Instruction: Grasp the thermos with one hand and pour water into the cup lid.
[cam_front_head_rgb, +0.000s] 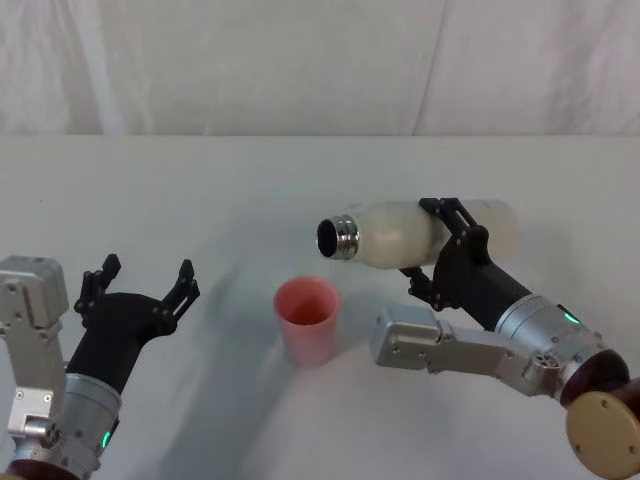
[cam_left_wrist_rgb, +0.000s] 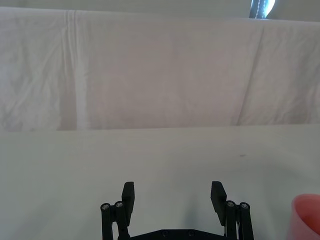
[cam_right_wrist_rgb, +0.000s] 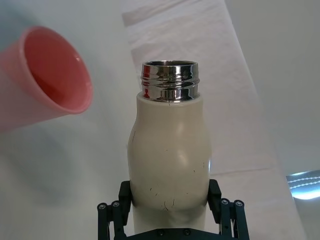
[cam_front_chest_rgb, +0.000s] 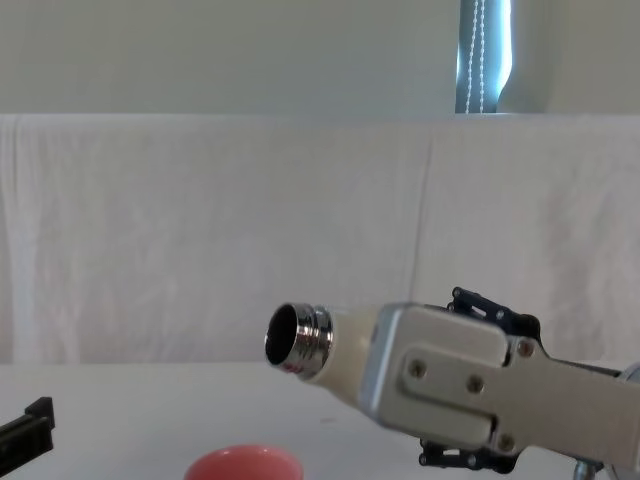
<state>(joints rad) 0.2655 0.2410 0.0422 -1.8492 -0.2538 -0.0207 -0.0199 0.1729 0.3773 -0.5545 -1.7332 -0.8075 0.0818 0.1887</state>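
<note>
Cream-white matte thermos (cam_front_head_rgb: 420, 232) with steel neck clamped in right gripper (cam_front_head_rgb: 447, 246), tipped near horizontal above mid-table, mouth just short of salmon-pink cup lid (cam_front_head_rgb: 307, 320). Pour step in hand. Next: more tilt, mouth over rim. Left gripper (cam_front_head_rgb: 140, 286) wide, idle near left edge.

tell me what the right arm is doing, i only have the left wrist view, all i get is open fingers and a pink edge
Observer: The right gripper is shut on the thermos, holding it tipped almost level above the table.
Operator: is the mouth over the cup
Observer: Its steel neck points toward the robot's left, raised up and behind the cup lid.
Operator: anything pouring yet
Observer: No stream shows at the neck in the chest view.
Operator: and my left
Observer: The left gripper hangs open, apart from the cup lid, on its left.
</note>
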